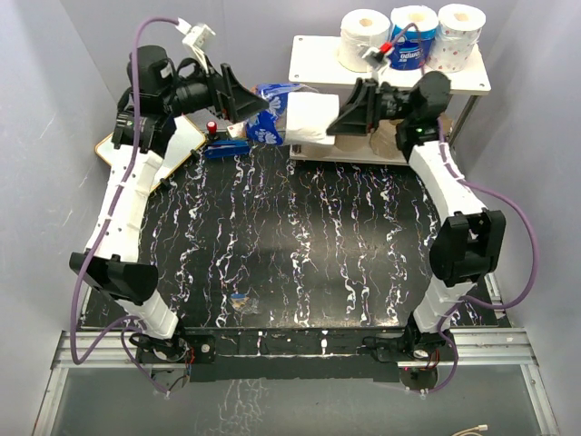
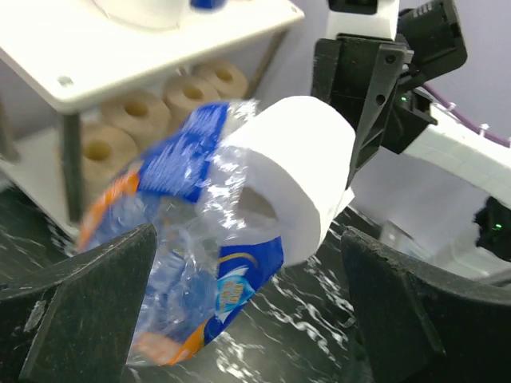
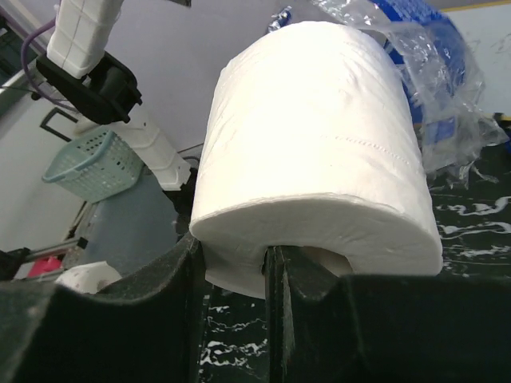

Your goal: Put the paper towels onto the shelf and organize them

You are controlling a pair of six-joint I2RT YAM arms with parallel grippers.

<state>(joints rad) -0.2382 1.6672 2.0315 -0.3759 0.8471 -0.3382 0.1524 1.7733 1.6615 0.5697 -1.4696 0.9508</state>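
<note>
A plain white paper towel roll [image 3: 319, 136] hangs in the air in front of the shelf [image 1: 313, 64]. My right gripper [image 3: 235, 255] is shut on its wall, one finger inside the core and one outside. A crumpled blue and clear plastic wrapper [image 2: 176, 231] still clings to the roll's [image 2: 295, 159] far end and lies loose between the wide-open fingers of my left gripper [image 2: 247, 263]. The shelf's top board carries a white roll [image 1: 365, 38], a blue-wrapped roll [image 1: 413, 41] and a dotted roll [image 1: 458, 36]. Tan rolls [image 2: 132, 112] stand on the lower board.
A framed whiteboard [image 1: 186, 136] leans at the far left, with a blue object with a red knob [image 1: 213, 136] beside it. A small scrap [image 1: 241, 300] lies on the black marbled table [image 1: 300, 236]. A teal basket [image 3: 88, 163] stands off the table.
</note>
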